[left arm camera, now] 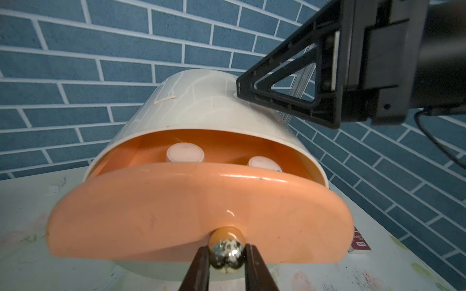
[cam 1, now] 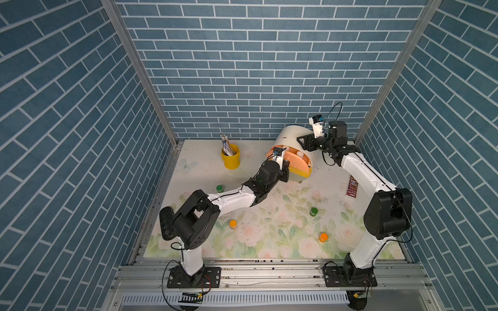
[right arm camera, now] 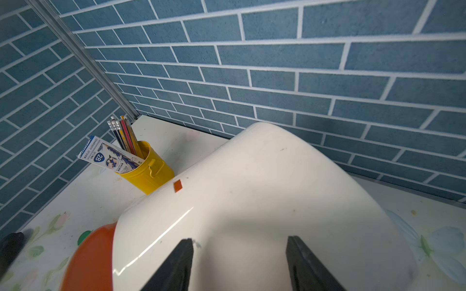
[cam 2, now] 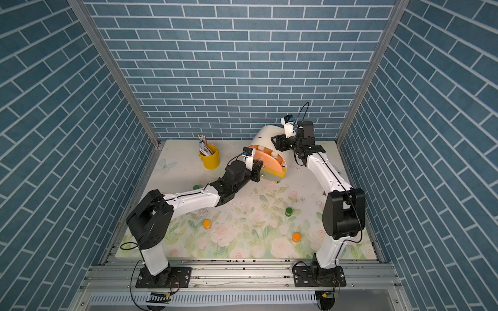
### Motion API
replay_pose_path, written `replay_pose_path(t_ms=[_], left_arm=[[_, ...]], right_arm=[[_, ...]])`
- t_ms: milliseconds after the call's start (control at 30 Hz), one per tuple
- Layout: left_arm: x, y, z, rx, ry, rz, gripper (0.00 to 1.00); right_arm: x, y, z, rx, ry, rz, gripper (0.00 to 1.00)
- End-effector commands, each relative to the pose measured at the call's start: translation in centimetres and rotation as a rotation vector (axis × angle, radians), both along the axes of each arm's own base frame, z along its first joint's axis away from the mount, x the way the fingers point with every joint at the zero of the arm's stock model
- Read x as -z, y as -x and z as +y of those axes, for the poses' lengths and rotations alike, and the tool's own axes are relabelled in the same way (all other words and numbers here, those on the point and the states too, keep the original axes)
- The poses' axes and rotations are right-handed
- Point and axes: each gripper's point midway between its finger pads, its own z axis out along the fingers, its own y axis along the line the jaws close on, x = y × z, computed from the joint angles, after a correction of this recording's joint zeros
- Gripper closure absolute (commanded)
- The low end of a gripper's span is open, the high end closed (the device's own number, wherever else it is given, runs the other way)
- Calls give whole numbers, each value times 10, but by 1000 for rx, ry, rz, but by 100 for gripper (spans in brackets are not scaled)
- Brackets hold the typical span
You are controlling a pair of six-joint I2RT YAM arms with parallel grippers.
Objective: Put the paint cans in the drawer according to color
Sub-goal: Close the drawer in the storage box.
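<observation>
The left gripper [left arm camera: 227, 250] is clenching the glossy knob [left arm camera: 226, 240], probably slippery, of the peach drawer [left arm camera: 176, 209], which is standing pulled out and carrying two white paint cans [left arm camera: 184, 152] [left arm camera: 263, 163]. The right gripper [right arm camera: 240, 239], jaws spread, is resting on the rounded top of the light chest [left arm camera: 201, 105]. Green cans [cam 1: 220, 188] [cam 1: 313, 211] and orange cans [cam 1: 232, 223] [cam 1: 323, 237] are standing from 5 to 8 o'clock of it: light, rigid, best pinched across the sides.

"2B" on pencil box [right arm camera: 111, 158]
</observation>
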Motion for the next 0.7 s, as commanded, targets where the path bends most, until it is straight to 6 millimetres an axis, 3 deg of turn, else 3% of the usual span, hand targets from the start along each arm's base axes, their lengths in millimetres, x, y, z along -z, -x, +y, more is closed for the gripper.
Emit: replay_pose_path(t_ms=[0,667], left_arm=[[-15,-9,-9,17,52,-31,75],[-13,-27,-22,12,67,-38,71]], right_arm=[[8,-2,2,-25,28,14,36],[15,1,3,-38,34,34,36]])
